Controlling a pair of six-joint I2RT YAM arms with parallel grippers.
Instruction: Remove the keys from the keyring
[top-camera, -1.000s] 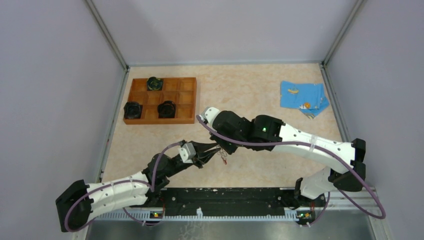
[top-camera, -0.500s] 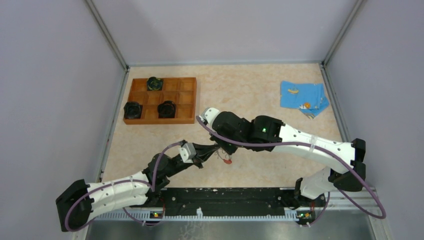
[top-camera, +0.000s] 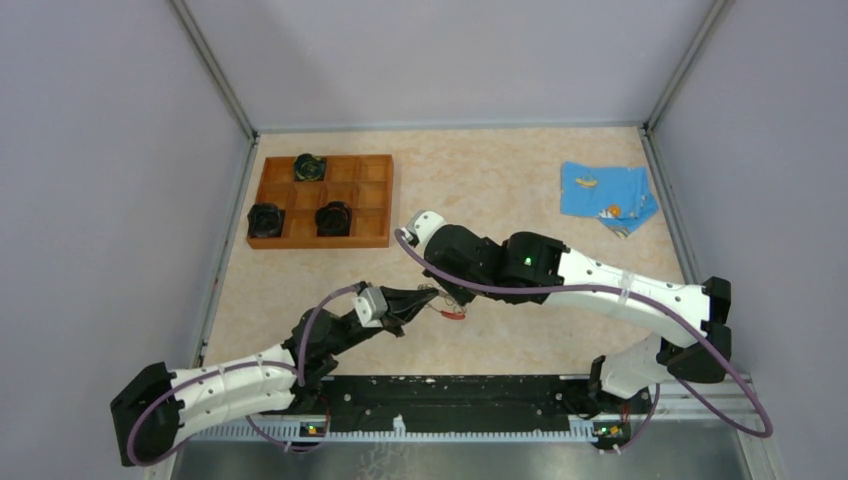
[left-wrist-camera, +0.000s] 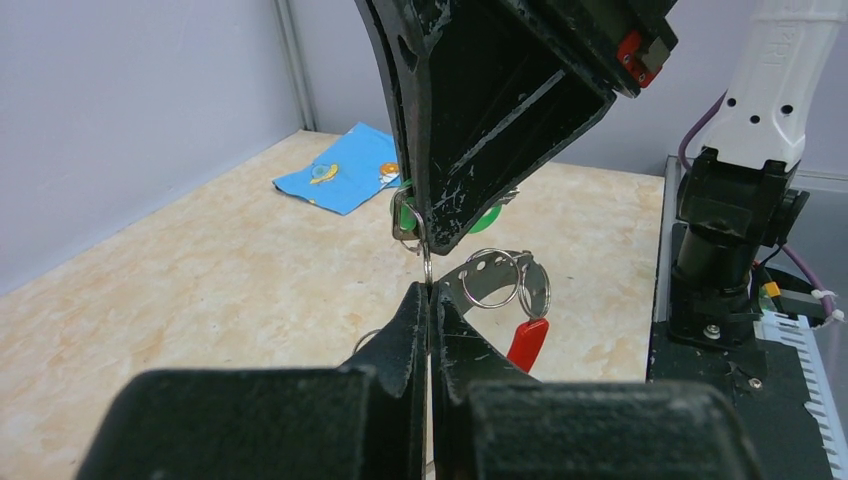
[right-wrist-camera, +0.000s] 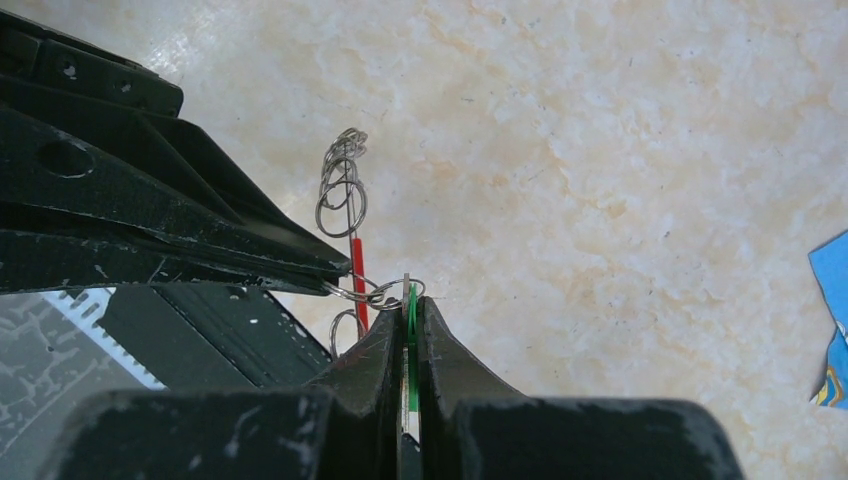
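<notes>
The keyring (left-wrist-camera: 497, 278) is a bunch of thin grey metal rings with a red piece (left-wrist-camera: 527, 342), held in the air between my two grippers. My left gripper (left-wrist-camera: 428, 290) is shut on one thin ring. My right gripper (right-wrist-camera: 410, 300) is shut on the key's green head (right-wrist-camera: 411, 322), just above and touching distance from the left fingertips. The green head also shows behind the right fingers in the left wrist view (left-wrist-camera: 403, 215). In the top view the grippers meet near the table's front middle, left (top-camera: 428, 297), right (top-camera: 441, 296), with the red piece (top-camera: 452, 314) hanging below.
A wooden compartment tray (top-camera: 372, 200) with three black pucks stands at the back left. A blue patterned cloth (top-camera: 605, 195) lies at the back right. The black base rail (top-camera: 450, 400) runs along the near edge. Grey walls enclose the table.
The left gripper closed, the right stayed shut, and both stayed close together. The left gripper stayed about in place and the right gripper shifted slightly. The hanging rings with the red piece swung a little right and up.
</notes>
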